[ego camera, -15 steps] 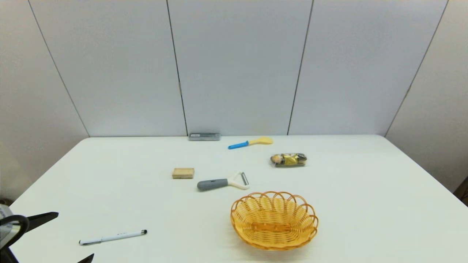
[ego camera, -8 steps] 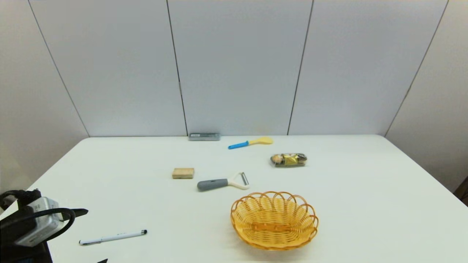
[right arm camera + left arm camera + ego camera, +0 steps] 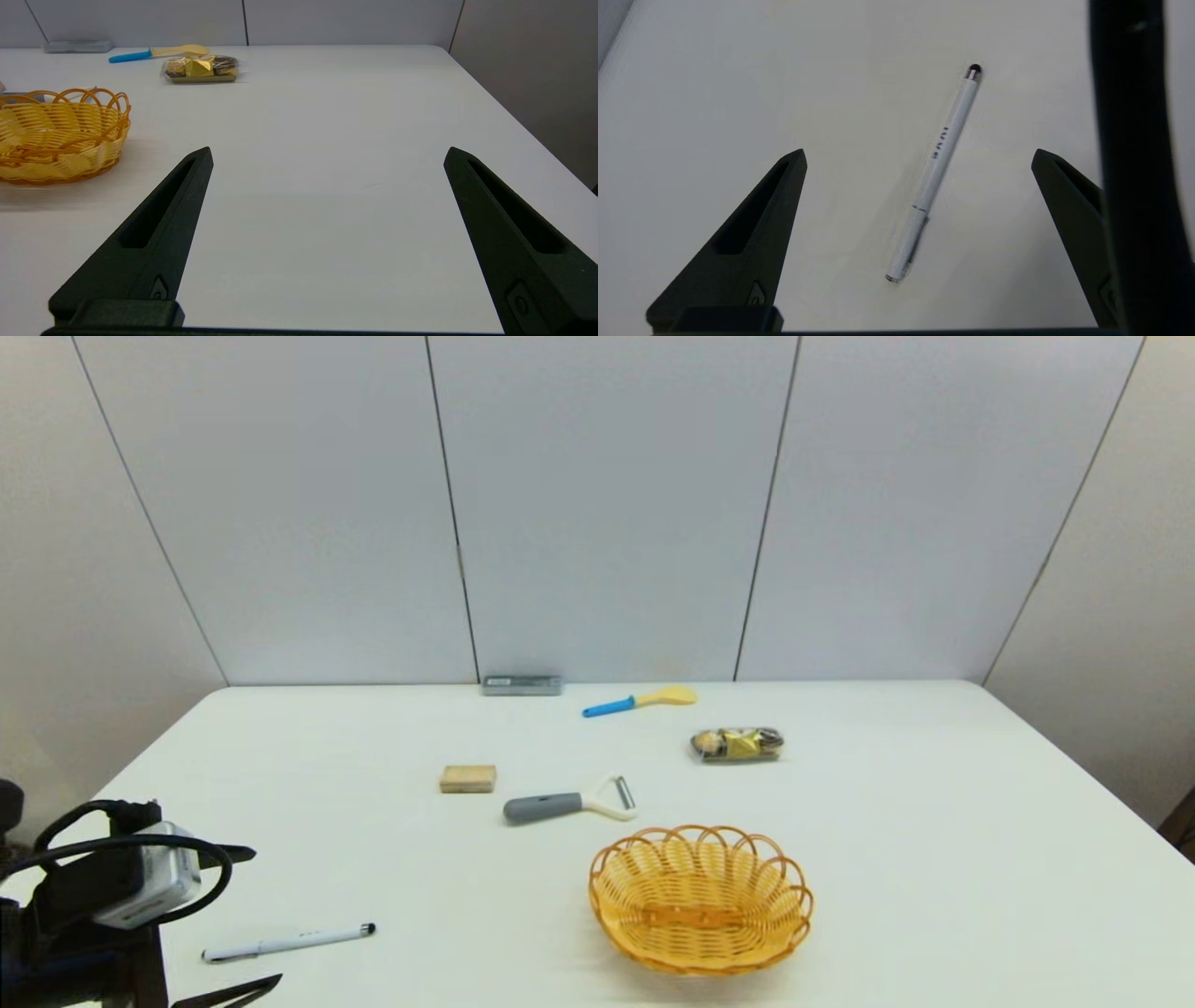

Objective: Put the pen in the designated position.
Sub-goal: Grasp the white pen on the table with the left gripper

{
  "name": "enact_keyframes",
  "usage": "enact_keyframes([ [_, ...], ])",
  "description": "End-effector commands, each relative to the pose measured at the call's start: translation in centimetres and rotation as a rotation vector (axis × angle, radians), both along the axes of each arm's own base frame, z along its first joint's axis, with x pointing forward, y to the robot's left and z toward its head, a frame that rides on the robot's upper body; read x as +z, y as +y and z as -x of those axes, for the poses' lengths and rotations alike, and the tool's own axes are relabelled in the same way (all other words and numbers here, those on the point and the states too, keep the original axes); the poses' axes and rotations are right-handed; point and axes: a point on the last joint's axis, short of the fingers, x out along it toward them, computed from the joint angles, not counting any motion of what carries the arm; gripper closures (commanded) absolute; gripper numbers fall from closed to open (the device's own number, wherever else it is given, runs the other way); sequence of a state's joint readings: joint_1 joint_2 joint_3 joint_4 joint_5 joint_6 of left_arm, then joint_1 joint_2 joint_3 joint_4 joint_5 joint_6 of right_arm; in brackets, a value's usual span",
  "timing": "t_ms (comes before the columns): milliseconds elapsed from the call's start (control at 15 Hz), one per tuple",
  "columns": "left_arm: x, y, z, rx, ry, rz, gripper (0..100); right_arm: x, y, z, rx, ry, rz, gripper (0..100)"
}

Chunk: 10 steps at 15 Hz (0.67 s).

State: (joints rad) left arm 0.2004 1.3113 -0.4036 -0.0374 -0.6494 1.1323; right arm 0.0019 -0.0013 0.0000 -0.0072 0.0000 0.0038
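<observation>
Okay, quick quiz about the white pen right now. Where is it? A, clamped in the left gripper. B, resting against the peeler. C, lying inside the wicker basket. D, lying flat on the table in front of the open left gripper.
D: the pen lies flat on the table, untouched, with the left gripper open over it, well apart from the basket and the peeler.

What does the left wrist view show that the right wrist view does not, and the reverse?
Only the left wrist view shows the slim white pen lying flat on the table between the open left gripper, untouched. Only the right wrist view shows the woven yellow basket, the blue-handled yellow spoon, the clear pack of gold-wrapped sweets, the grey box by the wall, and the open right gripper, holding nothing. Both show the white table.
</observation>
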Motion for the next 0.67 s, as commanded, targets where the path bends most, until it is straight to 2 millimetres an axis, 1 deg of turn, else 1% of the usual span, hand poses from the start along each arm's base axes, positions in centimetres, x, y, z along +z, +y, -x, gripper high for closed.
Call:
enact_keyframes([
  [67, -1.1, 0.3, -1.7, -0.064, 0.011, 0.036, 0, 0.0, 0.0, 0.0, 0.0, 0.002, -0.001, 0],
  [400, -2.8, 0.3, -2.3, -0.125, 0.098, 0.091, 0, 0.0, 0.0, 0.0, 0.0, 0.002, -0.001, 0],
  [667, -3.8, 0.1, -1.6, -0.139, 0.252, 0.13, 0, 0.0, 0.0, 0.0, 0.0, 0.002, -0.001, 0],
])
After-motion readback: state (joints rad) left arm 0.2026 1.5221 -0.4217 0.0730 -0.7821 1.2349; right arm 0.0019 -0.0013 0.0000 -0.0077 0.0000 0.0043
